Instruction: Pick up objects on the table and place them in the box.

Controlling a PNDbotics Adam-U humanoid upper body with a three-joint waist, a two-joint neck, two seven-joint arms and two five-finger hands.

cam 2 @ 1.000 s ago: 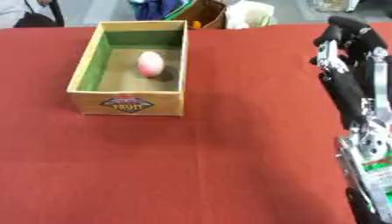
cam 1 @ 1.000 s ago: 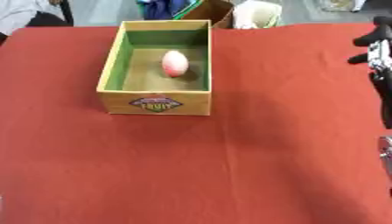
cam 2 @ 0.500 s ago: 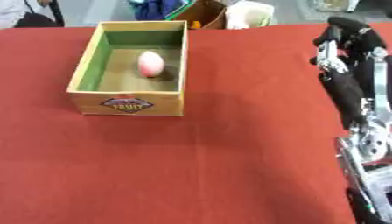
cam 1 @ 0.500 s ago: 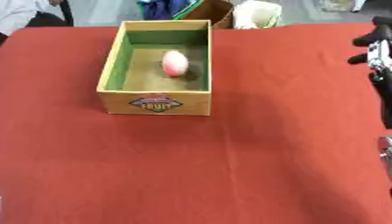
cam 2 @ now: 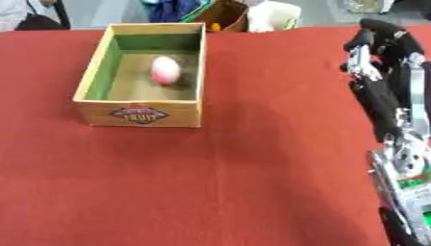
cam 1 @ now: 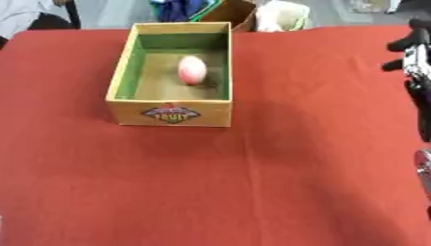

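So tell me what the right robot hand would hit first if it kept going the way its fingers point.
Probably nothing on the table: the right robot hand points toward the far edge, well right of the box. Depth is hard to judge.

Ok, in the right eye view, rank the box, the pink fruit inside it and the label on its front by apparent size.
1. Box, clearly the largest.
2. Label on the front wall.
3. Pink fruit. It looks close to the label in size and sits farther from the camera, so that order is unsure.
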